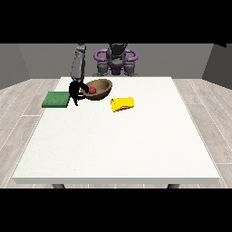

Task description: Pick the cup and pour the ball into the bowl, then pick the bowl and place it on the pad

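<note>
Ball inside bowl, unlabelled

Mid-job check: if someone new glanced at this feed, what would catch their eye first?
Probably the yellow cup, lying on its side near the middle of the white table. Next, the red ball sitting inside the brown bowl, which is tilted, with the black robot hand at the view's left on its rim. The green pad lies just left of that hand.
</note>
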